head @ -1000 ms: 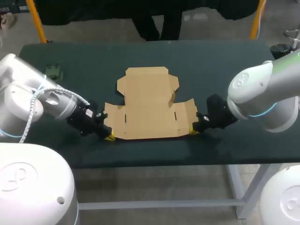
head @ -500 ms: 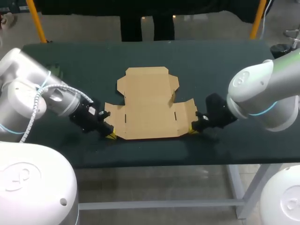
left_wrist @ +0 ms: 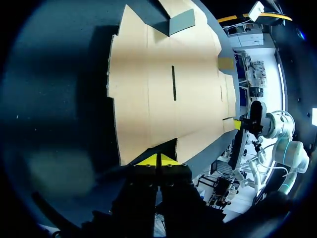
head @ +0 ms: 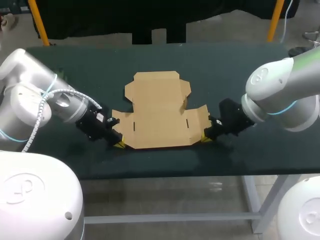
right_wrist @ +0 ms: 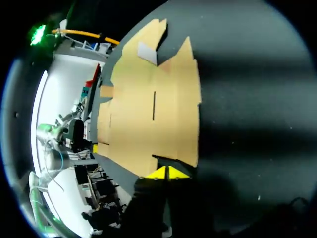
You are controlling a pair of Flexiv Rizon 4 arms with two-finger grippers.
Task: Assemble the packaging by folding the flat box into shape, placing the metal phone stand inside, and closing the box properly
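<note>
Both arms have shifted their bulky upper joints a little towards the far side of the dark green cloth-covered table (head: pixel 235 65) over the last second, the left one more so, while the claws themselves have barely stirred and the flat brown cardboard box blank (head: pixel 159 112) lies where it lay. The left claw (head: pixel 119 144) sits at the blank's near-left corner, and the left wrist view shows its two yellow tips pressed together with no gap, meeting right on the cardboard's edge, so it is clenched on that corner. Ahead of this claw the blank spreads out unfolded, with a narrow dark slot cut in the panel just beyond the tips and notched flaps farther off. The right claw (head: pixel 204 139) is at the opposite near corner, and the right wrist view shows its yellow tips likewise drawn tight together on the board's edge, gripping it. Ahead of the right claw the same unfolded sheet runs away across the cloth, with another thin slot a short way beyond the fingers and the pointed side flap off to one side. The blank lies between the two claws, flat on the table, its long near edge running from one claw to the other and its narrower lid panel on the side away from both.
</note>
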